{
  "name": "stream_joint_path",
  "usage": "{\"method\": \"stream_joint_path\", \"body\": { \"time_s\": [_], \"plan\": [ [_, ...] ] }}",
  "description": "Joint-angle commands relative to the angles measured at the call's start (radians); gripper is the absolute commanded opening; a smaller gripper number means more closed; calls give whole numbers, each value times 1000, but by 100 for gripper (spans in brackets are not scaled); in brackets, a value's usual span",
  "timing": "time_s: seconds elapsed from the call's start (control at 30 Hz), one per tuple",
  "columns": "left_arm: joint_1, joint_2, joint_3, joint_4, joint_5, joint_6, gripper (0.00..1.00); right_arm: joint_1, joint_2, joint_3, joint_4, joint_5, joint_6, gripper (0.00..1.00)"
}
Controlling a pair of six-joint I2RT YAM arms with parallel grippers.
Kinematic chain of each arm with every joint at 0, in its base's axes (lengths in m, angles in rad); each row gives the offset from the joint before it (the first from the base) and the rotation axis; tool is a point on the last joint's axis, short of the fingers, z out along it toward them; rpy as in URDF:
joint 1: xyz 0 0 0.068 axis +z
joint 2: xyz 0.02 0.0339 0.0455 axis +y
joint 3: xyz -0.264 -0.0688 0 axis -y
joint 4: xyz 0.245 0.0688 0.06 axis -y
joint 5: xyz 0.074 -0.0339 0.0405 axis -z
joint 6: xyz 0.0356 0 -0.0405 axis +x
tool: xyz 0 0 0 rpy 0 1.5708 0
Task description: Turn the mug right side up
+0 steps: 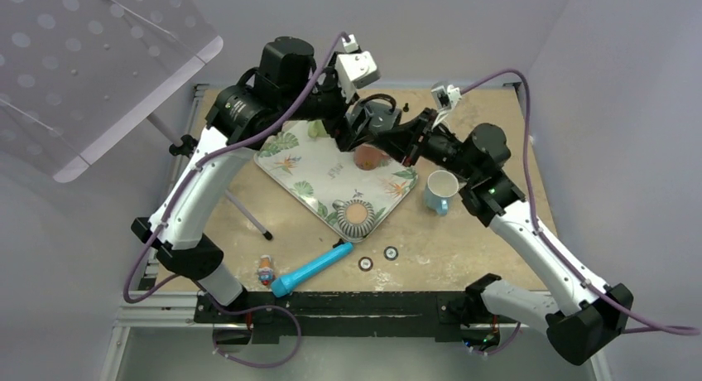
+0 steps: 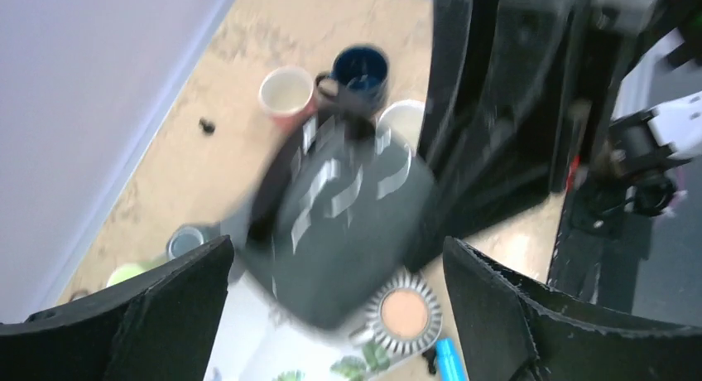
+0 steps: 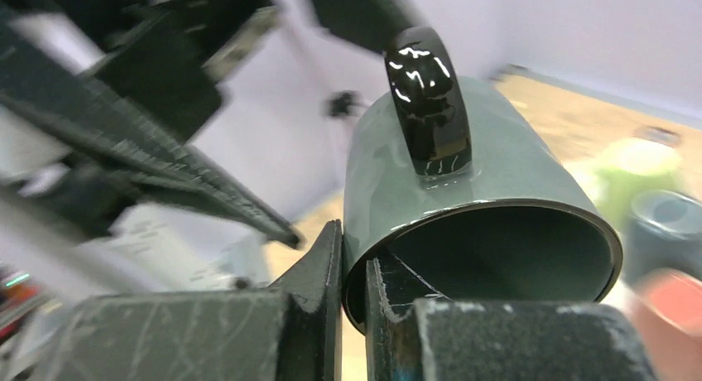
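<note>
Our right gripper (image 3: 354, 286) is pinched on the rim of the grey mug (image 3: 513, 161), sideways in midair over the 1 o'clock edge of the tray (image 1: 327, 172), and the left gripper (image 2: 335, 261) gapes empty, so we roll quickly till the mouth faces up.

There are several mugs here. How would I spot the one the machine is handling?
Find the floral tray in the middle of the table; the right hand hangs over its far edge. The mug pinched by the rim there is grey-green with a glossy black handle, the only one off the table.
</note>
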Motion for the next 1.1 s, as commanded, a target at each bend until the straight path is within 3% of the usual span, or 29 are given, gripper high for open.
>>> {"method": "stream_joint_path", "body": {
  "time_s": [0.0,0.1,0.23,0.33,0.47,0.57,0.7,0.87,1.07],
  "plan": [
    [12,-83,-116,-3,-228,93,100,-87,-57,165,-516,463,-384,0],
    [12,-124,-203,-6,-248,131,100,-206,-31,225,-669,557,-457,0],
    [13,-147,-344,-47,-238,222,100,-300,96,359,-918,915,-532,0],
    [12,-168,-512,-35,-221,320,100,-401,165,387,-1001,1001,-527,0],
    [32,-202,-787,107,-206,450,90,-633,247,363,-989,935,-519,0],
    [40,-188,-921,165,-144,584,81,-739,366,387,-1021,874,-514,0],
    [80,-162,-1040,267,-27,743,80,-800,493,387,-1058,858,-517,0],
    [154,-73,-1046,277,140,870,76,-822,582,373,-1076,694,-538,0],
    [157,0,-1081,393,147,916,65,-822,640,368,-1090,636,-551,0]
  ]
}}
